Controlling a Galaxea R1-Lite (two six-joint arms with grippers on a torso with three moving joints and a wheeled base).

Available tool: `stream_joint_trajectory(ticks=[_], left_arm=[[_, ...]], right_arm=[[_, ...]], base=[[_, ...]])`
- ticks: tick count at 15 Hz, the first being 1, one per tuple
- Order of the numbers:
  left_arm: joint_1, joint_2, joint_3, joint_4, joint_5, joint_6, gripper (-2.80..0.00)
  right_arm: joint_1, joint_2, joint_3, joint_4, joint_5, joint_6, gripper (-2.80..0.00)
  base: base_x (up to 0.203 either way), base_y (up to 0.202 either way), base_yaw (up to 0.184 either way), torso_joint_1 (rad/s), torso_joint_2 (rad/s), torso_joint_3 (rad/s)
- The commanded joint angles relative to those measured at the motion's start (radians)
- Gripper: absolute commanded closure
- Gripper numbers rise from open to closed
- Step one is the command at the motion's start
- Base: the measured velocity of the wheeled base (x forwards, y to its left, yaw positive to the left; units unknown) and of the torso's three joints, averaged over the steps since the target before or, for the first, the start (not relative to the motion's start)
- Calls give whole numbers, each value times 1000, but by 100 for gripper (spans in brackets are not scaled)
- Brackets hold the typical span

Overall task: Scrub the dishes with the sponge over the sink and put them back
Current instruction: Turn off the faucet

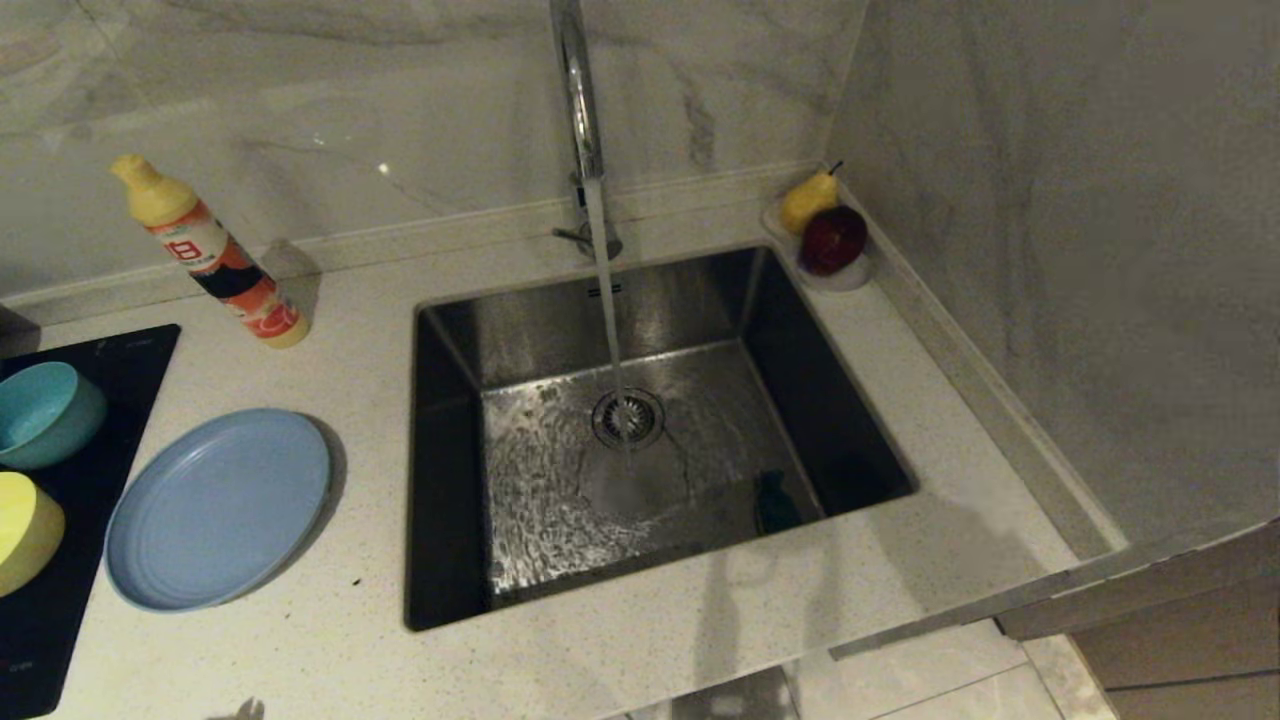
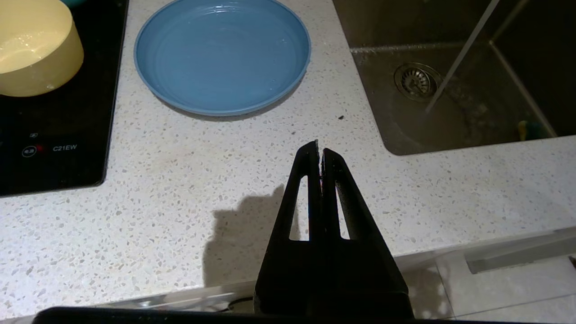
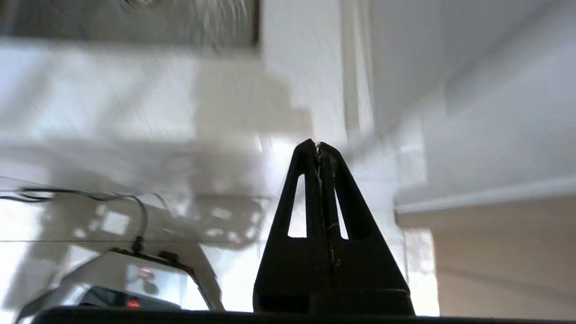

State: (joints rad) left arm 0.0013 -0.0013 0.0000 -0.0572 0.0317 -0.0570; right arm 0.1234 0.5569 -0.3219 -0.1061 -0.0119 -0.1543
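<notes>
At the far left, the teal-blue bowl [image 1: 45, 412] and the yellow bowl [image 1: 25, 530] are sitting on the black cooktop [image 1: 75, 560], the teal one behind the yellow one. Just beside them the pale blue plate [image 1: 218, 508] is lying flat on the speckled counter [image 1: 340, 660], with a dish-soap bottle [image 1: 215, 255] standing behind it near the wall. The left gripper [image 2: 320, 149] is hanging over the counter's front edge, near the plate, its 2 fingers pressed together and gripping nothing. In the middle, the tap [image 1: 580, 110] is running water onto the drain of the sink [image 1: 445, 560], and the sponge [image 1: 775, 502] is lying in the basin's front right corner. A pear [image 1: 806, 200] and a red apple [image 1: 832, 240] are resting in a small dish at the back right corner. The right gripper [image 3: 320, 146] is closed and empty, off the counter's front.
</notes>
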Motion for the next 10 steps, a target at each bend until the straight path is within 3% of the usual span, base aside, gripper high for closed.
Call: stream_joint_trajectory(ticks=[1, 4, 7, 9, 10], left_arm=[[0, 1, 20, -1, 1, 0, 0], [0, 1, 20, -1, 1, 0, 0], [0, 1, 20, -1, 1, 0, 0], [0, 1, 20, -1, 1, 0, 0], [0, 1, 20, -1, 1, 0, 0]], right_arm=[[-58, -260, 153, 10, 8, -16, 0], [-98, -407, 311, 14, 3, -26, 0], [-113, -555, 314, 50, 21, -17, 0], [-116, -562, 318, 117, 36, 80, 0], [-116, -562, 320, 105, 35, 80, 0]], base=[[0, 0, 0, 0, 0, 0], [0, 0, 0, 0, 0, 0], [0, 0, 0, 0, 0, 0], [0, 0, 0, 0, 0, 0], [0, 0, 0, 0, 0, 0]])
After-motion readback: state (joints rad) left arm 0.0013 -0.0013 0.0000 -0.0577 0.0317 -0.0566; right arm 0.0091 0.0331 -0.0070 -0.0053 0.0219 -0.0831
